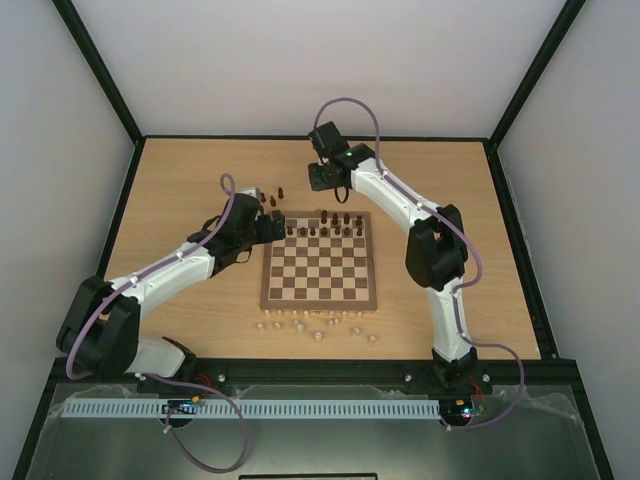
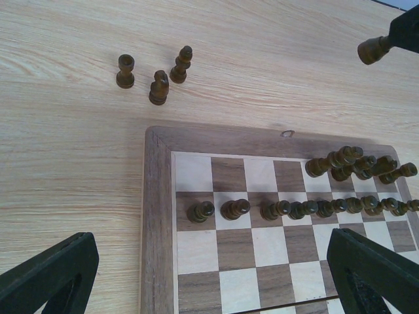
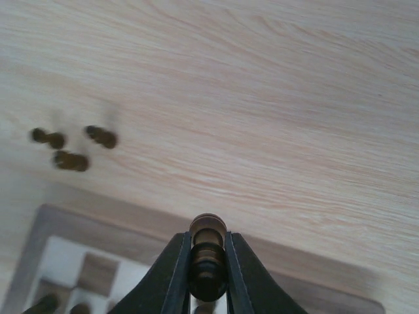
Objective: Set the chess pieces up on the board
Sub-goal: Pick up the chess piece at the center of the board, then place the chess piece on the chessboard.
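The board [image 1: 320, 296] lies mid-table, with dark chess pieces [image 1: 325, 230] along its two far rows. In the left wrist view one full row of pieces [image 2: 288, 209] stands, and several more [image 2: 357, 163] stand behind it at the right. Three dark pieces [image 2: 157, 87] stand on the table past the board's far-left corner. My left gripper [image 1: 272, 227] hovers open and empty over that corner, its fingers [image 2: 52, 275] wide apart. My right gripper [image 1: 322, 181] is shut on a dark piece [image 3: 208, 230], held above the table just past the board's far edge [image 3: 131, 229].
Several pale beige pieces [image 1: 310, 325] lie scattered on the table along the board's near edge. The three loose dark pieces also show in the right wrist view [image 3: 69, 147]. Black frame rails [image 1: 120, 200] border the table.
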Robot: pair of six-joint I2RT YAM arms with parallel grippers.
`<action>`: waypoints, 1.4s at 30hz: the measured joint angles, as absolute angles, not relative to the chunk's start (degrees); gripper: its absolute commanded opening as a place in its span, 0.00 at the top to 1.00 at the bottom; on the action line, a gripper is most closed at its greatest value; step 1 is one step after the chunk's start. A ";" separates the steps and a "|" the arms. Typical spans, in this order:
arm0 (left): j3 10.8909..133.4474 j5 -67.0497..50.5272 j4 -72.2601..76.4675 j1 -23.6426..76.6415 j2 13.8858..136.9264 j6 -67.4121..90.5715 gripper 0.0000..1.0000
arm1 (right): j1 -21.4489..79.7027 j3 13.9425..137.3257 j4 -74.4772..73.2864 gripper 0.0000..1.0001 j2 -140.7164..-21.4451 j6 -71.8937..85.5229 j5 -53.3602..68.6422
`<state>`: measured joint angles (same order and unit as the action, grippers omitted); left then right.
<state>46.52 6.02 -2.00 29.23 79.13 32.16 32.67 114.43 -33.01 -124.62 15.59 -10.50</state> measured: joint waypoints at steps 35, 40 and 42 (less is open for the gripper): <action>45.89 6.00 -1.98 29.23 77.87 32.40 0.01 | 40.27 108.09 -37.67 0.85 -125.78 15.57 -8.93; 45.89 6.00 -1.98 29.23 77.87 32.40 0.01 | 40.25 107.55 -37.67 0.83 -125.86 15.59 -9.43; 45.89 6.00 -1.98 29.23 77.87 32.40 0.01 | 40.27 107.50 -37.65 0.83 -126.04 15.59 -9.52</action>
